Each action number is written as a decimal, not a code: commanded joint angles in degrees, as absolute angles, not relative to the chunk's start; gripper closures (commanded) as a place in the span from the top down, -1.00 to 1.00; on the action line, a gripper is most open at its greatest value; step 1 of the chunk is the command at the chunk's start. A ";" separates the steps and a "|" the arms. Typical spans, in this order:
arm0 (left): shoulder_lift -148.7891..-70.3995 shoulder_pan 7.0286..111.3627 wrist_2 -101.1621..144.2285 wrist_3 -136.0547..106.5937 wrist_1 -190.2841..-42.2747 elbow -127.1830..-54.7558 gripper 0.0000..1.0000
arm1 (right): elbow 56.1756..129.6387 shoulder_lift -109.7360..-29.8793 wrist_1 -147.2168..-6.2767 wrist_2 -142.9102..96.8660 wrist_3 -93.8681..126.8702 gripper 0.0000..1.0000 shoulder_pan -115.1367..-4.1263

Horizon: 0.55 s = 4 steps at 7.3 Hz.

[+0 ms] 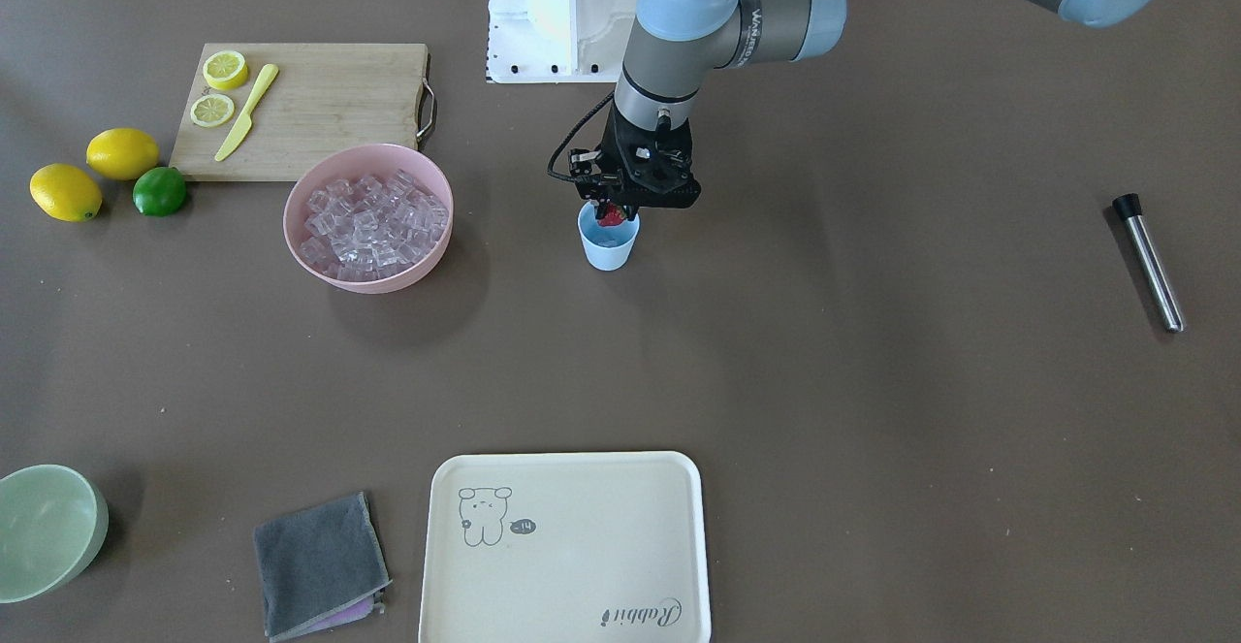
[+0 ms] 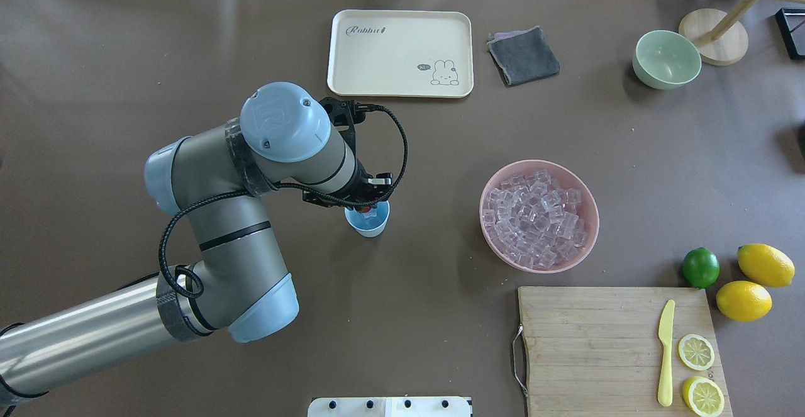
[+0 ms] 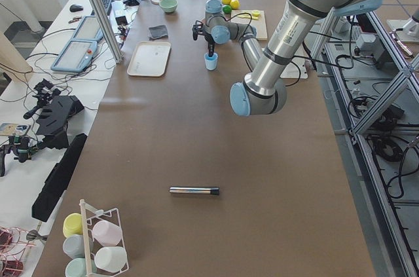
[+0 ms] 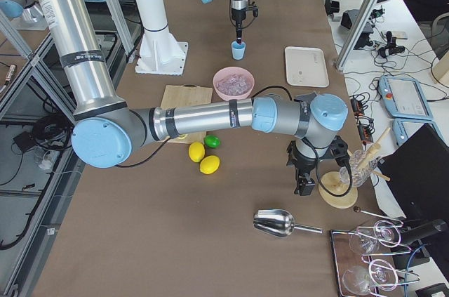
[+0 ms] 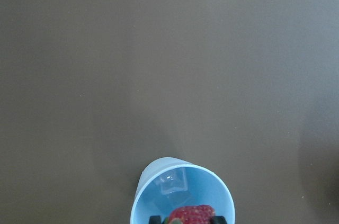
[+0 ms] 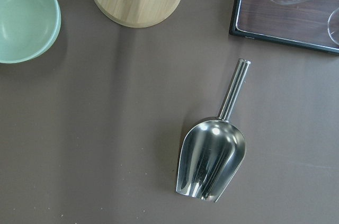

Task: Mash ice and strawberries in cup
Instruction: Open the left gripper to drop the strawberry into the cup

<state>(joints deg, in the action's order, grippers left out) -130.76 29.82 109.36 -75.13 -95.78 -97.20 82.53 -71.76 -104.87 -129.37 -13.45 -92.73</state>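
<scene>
Hanging at the mouth of the light-blue cup [image 1: 608, 247], the strawberry [image 1: 610, 215] is pinched in the left hand [image 1: 613, 210]. That hand points straight down, its fingers drawn in narrowly on the berry just at the rim. One clear ice cube [image 5: 172, 184] lies on the cup's bottom. The cup stands upright and alone on the bare brown surface [image 1: 824, 362], with open room on every side. In the overhead view the pink bowl [image 2: 538, 269] heaped with ice [image 2: 534, 216] sits to the cup's right, well apart. The cream tray [image 2: 377, 58] lies on the far side. The steel muddler [image 1: 1149, 265] lies well off toward the surface's left end. The right hand [image 4: 306, 183] hangs over the right end near a metal scoop [image 6: 212, 158], and I cannot tell how far it is open.
</scene>
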 commanded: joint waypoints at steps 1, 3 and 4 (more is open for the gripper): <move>-129.56 29.71 109.16 -75.41 -95.80 -98.77 0.96 | 82.44 -72.16 -104.85 -129.37 -13.45 0.99 -92.72; -123.35 31.80 110.03 -73.58 -95.89 -103.51 0.96 | 81.57 -72.16 -104.85 -129.29 -12.84 0.99 -92.03; -121.14 34.34 113.61 -68.00 -95.89 -104.06 0.96 | 80.26 -72.16 -103.03 -129.64 -11.09 0.99 -91.50</move>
